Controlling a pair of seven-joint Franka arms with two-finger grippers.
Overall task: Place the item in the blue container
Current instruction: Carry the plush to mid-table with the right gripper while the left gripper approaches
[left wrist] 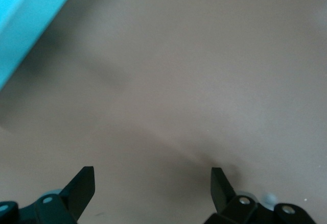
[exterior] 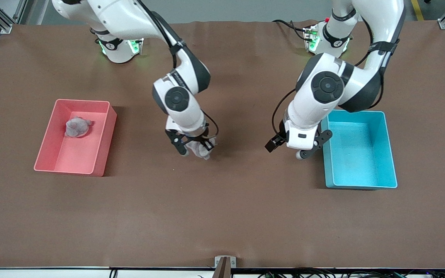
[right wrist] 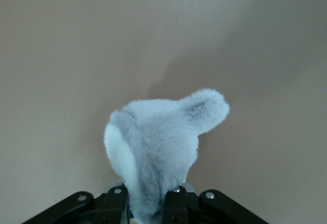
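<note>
In the front view, a brown table (exterior: 222,216) is being shown, with grey floor along its upper edge. The blue container (exterior: 384,154) is being kept toward the left arm's end, a pink bin (exterior: 102,146) with a grey plush (exterior: 77,127) toward the right arm's. The right gripper (exterior: 196,150) is being held clamped on a grey plush toy (exterior: 203,150) over the table's middle. The left gripper (exterior: 307,148) is being held spread beside the container.

In the left wrist view, fingers (left wrist: 79,188) are being seen apart over bare brown surface.

In the right wrist view, the toy is being pinched above the table.
</note>
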